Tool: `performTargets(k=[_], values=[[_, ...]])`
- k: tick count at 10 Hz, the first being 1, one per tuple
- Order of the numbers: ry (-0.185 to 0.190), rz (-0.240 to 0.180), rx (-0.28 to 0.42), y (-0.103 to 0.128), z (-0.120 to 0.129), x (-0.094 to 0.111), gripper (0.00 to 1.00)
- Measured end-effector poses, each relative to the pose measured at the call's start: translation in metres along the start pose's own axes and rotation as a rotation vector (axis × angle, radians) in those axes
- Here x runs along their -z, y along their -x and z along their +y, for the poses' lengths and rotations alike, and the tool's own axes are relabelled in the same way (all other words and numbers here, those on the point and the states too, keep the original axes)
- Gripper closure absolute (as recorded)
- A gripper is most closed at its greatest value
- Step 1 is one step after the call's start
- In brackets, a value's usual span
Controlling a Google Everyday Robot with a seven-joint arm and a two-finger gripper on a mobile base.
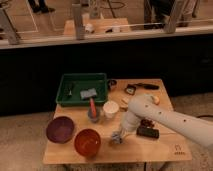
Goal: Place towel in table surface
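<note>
My gripper's grey fingertips are at the front middle of the wooden table (155,150), right of the orange bowl. They are at the table surface or just above it; I cannot tell whether they touch. My gripper (119,135) is at the end of the white arm (150,115), which reaches in from the right. The gripper points down.
A green tray (70,80) holding a grey sponge (88,93) stands at the back left. A purple bowl (60,129) and an orange bowl (87,142) sit front left. A white cup (110,109) and a grey cup with a red tool (93,112) stand mid-table. A black object (148,132) lies under the arm.
</note>
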Motion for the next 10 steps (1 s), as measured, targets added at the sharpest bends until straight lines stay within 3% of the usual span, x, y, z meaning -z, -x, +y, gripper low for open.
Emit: performTargets(k=[3, 5, 6, 8, 9, 10], values=[[-0.107, -0.163, -0.036, -0.031, -0.005, 0.074, 1.0], [-0.142, -0.376, -0.073, -0.053, -0.007, 0.107, 1.0], [-0.148, -0.483, -0.086, -0.06, -0.008, 0.112, 1.0], [-0.152, -0.656, -0.114, -0.071, -0.007, 0.112, 1.0], [-0.147, -0.683, -0.115, -0.069, -0.008, 0.11, 1.0], [-0.137, -0.679, -0.107, -0.065, -0.009, 0.107, 1.0]])
